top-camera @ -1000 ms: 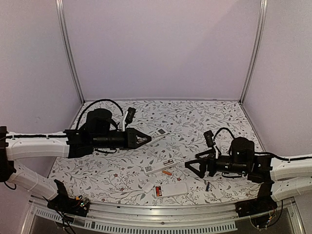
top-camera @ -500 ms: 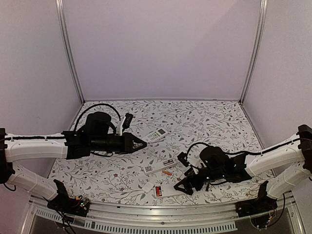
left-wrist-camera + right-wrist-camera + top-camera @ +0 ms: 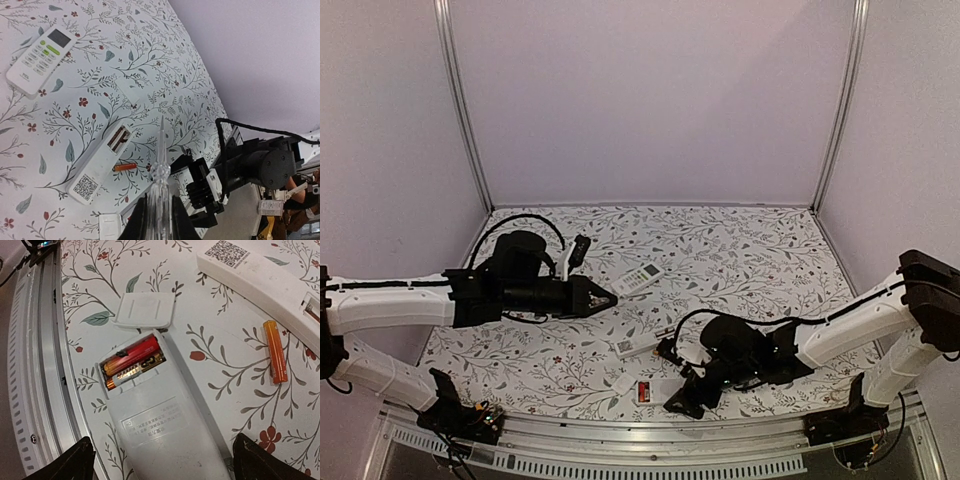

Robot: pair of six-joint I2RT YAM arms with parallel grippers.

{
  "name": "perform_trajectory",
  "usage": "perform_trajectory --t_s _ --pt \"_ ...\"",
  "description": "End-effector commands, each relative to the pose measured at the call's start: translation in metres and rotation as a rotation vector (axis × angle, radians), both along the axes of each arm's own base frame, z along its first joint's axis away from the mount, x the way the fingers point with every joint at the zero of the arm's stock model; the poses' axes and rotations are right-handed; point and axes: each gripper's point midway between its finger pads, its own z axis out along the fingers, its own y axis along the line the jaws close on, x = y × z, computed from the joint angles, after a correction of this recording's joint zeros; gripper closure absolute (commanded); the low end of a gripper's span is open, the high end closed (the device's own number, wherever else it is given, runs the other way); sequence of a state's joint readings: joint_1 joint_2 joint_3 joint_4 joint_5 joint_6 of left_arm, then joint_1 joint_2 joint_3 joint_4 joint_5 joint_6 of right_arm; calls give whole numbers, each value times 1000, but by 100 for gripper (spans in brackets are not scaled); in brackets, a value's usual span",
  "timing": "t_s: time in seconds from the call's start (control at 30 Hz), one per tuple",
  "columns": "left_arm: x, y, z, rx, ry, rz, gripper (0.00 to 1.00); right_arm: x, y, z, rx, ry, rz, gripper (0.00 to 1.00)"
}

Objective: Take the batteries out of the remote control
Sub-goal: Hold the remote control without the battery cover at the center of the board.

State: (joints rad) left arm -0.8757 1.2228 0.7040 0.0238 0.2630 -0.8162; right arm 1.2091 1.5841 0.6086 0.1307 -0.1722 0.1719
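the right gripper (image 3: 167,460), jaws spread wide and empty, straddles a white remote (image 3: 160,425); two batteries (image 3: 132,362) sit in its open bay just ahead of the jaws. the left gripper (image 3: 160,220) is clamped on a clear pointed stick (image 3: 161,165).
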Motion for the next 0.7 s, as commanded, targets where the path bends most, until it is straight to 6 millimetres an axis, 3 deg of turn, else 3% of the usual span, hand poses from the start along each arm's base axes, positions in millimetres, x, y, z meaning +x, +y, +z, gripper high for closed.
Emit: perform_trajectory --t_s 0.0,0.23,0.4,0.53,0.67 --pt "-3 7 -12 47 29 -16 100 -17 -6 -16 -84 -4 46 6" --pt "-20 12 -30 123 105 -85 100 -6 -12 -24 -144 -102 -4 10" --pt "-39 19 -46 194 173 -160 100 0 -14 -25 -175 -179 -17 19" --pt "-59 27 -61 266 243 -237 100 -1 -13 -26 -187 -207 -3 29" --pt "-70 34 -64 326 234 -281 100 -2 -8 -26 -187 -237 1 43"
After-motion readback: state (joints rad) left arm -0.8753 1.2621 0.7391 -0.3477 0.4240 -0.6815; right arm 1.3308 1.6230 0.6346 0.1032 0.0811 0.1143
